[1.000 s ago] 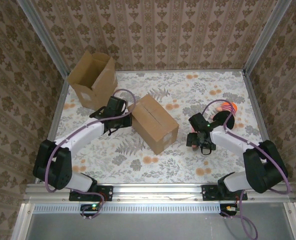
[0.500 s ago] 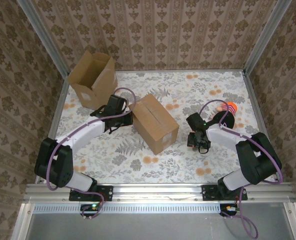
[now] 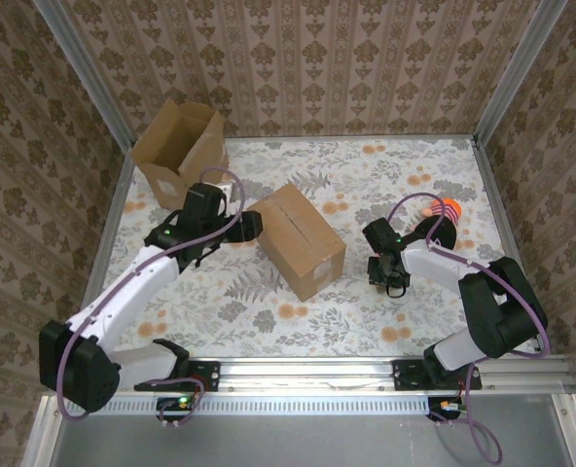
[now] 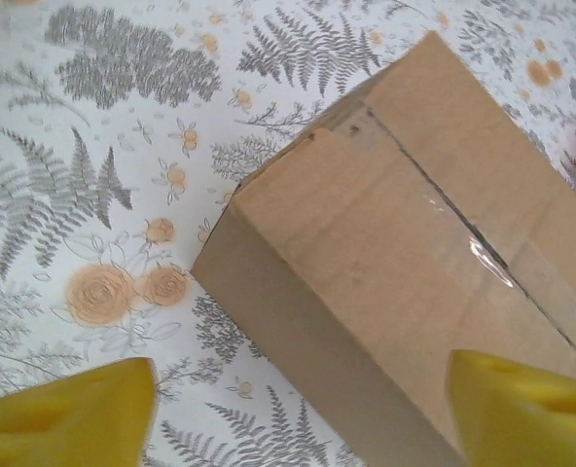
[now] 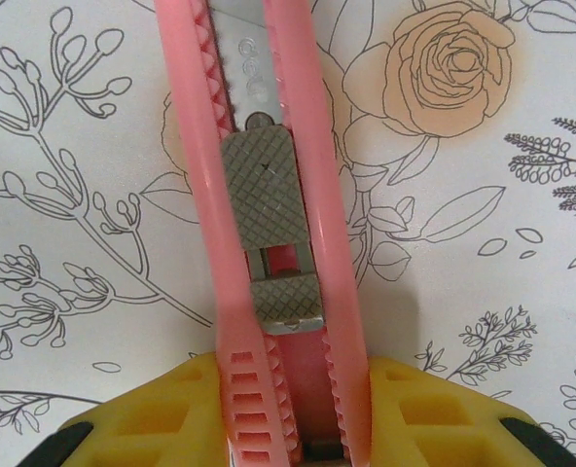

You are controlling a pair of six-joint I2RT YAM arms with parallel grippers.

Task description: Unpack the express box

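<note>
Checking in from the remote desk. The express box [image 3: 301, 240] sits sealed in the middle of the floral tablecloth [image 3: 366, 165], turned at an angle, with the clear tape seam [image 4: 483, 255] running along its top.

My left gripper [image 3: 249, 225] hangs at the box's left end, jaws spread wide and nothing in them. In the wrist view the yellow fingers [image 4: 69, 409] straddle that end, so I reckon it's there to brace the box while the seam gets cut.

The right gripper [image 3: 393, 279] is well off to the box's right, closed around the handle of a pink utility knife [image 5: 269, 224] with the grey slider facing up. The knife looks like it's down against the cloth, though I honestly can't tell if it's lifted a hair. The blade end points away from the wrist, which makes sense for slicing tape.

Other stuff: an open carton [image 3: 179, 154] in the far left corner, apart from the sealed box, and some orange thing [image 3: 447, 208] beyond the right arm. Between knife and box there's just bare cloth, so I'd call the path free.
</note>
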